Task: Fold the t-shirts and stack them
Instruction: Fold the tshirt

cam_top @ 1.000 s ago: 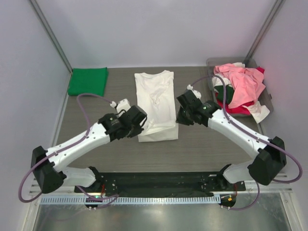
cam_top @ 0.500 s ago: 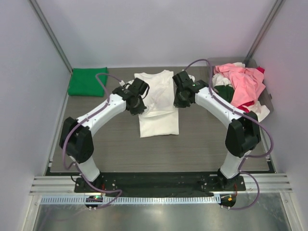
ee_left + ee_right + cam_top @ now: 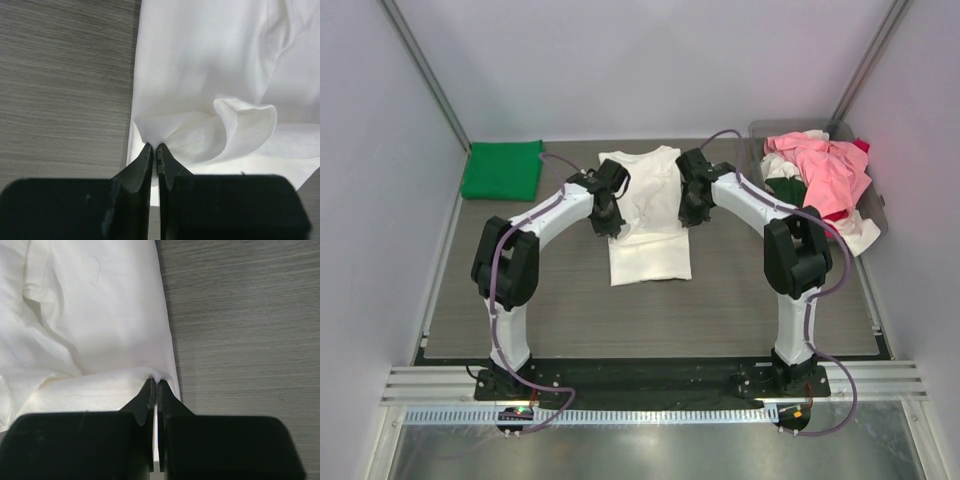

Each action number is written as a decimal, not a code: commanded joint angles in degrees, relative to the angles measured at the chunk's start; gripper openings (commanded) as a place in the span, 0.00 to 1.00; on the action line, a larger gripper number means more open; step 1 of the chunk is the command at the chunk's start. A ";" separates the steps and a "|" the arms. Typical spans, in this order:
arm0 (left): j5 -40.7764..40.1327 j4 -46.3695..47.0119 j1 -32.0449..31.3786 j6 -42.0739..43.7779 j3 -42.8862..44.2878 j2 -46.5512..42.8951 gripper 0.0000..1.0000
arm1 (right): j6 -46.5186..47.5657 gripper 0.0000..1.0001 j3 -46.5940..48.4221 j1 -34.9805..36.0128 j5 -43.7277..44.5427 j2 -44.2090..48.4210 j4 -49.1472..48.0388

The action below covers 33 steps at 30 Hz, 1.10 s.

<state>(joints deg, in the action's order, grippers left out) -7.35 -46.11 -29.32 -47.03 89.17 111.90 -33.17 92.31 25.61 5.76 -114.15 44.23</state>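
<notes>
A white t-shirt [image 3: 645,215] lies lengthwise on the table's middle, sides folded in, its near hem partly doubled back. My left gripper [image 3: 605,215] is shut on the shirt's left hem edge [image 3: 165,130]. My right gripper [image 3: 688,212] is shut on the right hem edge [image 3: 150,372]. Both hold the cloth low over the shirt's middle. A folded bright green t-shirt [image 3: 502,168] lies at the back left. Pink, red, dark green and white t-shirts [image 3: 820,180] are heaped at the back right.
The heap sits in a grey plastic tray [image 3: 872,205] by the right wall. The wood-grain table [image 3: 720,300] runs to walls at left, back and right. Purple cables loop over both arms.
Both grippers have carried the shirt's near hem away from the bases toward the collar, folding the shirt shorter. The arms have stretched out further over the table.
</notes>
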 commanded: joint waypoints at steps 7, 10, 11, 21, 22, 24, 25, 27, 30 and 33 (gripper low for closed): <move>3.31 -2.50 5.32 4.74 11.44 8.42 0.32 | 3.37 0.33 15.85 -3.19 -3.74 -10.28 0.32; 5.15 -9.41 9.10 5.37 24.66 14.46 0.40 | 4.51 0.68 31.66 -5.12 -4.44 -14.86 7.43; 5.94 -11.96 10.93 5.71 28.22 15.71 0.42 | 4.69 0.71 35.70 -5.39 -4.18 -17.22 9.45; 6.91 -7.97 8.76 5.99 11.45 -0.35 0.46 | 2.94 0.71 5.85 -2.67 -8.38 6.36 0.45; 7.00 -6.90 8.06 5.63 8.68 -2.10 0.46 | 2.41 0.70 2.29 -1.97 -9.09 8.39 -0.71; 7.09 -3.83 5.60 4.49 0.89 -6.50 0.46 | 1.53 0.70 -7.52 -1.35 -10.85 12.96 -4.21; 8.57 -2.77 4.81 3.88 -1.34 -7.65 0.46 | 1.27 0.69 -10.54 -1.26 -12.68 14.38 -5.11; 9.37 0.04 2.43 1.86 -8.18 -11.59 0.46 | 0.47 0.69 -18.43 -1.17 -14.45 18.06 -7.91; 9.64 4.52 0.41 -0.25 -14.44 -15.99 0.47 | -0.23 0.69 -25.92 -1.17 -15.34 20.89 -10.46; 10.16 8.39 -0.03 -3.24 -21.56 -18.46 0.48 | -0.93 0.68 -31.29 -1.17 -17.62 22.56 -13.71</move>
<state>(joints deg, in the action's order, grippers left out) 1.61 -44.77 -29.93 -46.63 70.67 97.47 -32.40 64.31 24.75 -8.45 -95.57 37.32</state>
